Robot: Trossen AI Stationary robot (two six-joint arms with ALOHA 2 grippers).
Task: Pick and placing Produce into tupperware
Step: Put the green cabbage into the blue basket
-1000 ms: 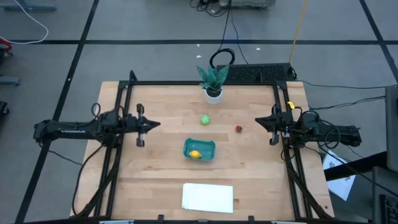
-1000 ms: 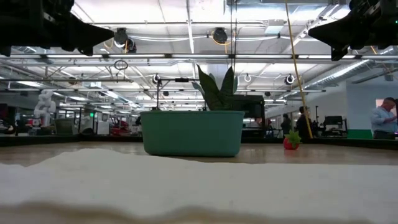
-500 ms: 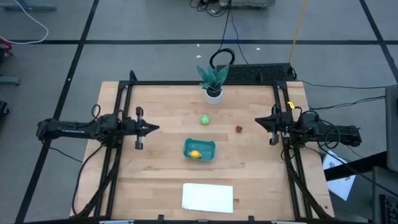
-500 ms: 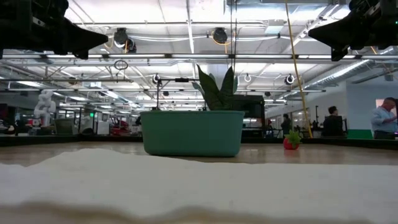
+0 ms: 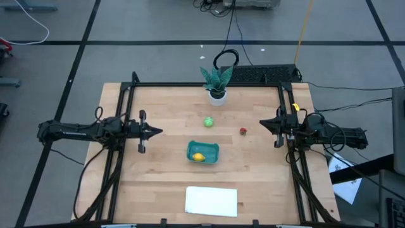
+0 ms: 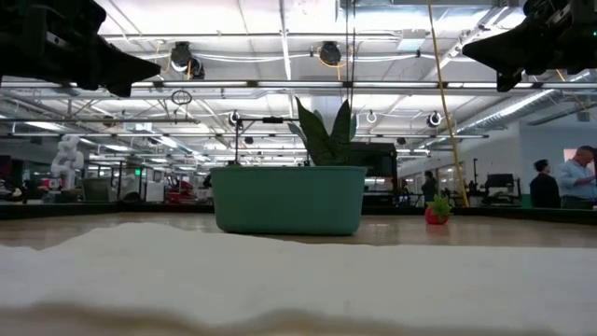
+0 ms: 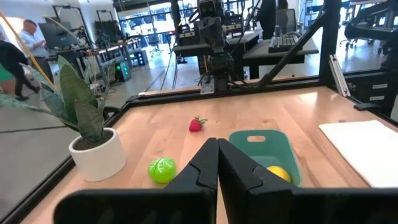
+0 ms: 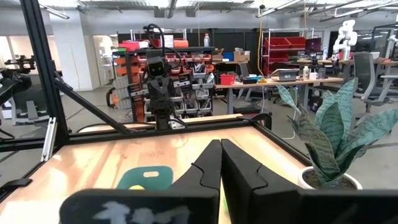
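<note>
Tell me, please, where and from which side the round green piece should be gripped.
Grip the round green piece across its middle, coming straight down from above. It is ball-shaped, so any pair of opposite sides serves, and it lies alone on the bare table, apart from the teal tub and the potted plant. Probably the shut left pincer must open first.

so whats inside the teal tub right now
The yellow lemon lies inside the teal tub, toward its near-left corner. The green piece and red piece sit outside on the table. From the low view the tub's wall hides its contents.
</note>
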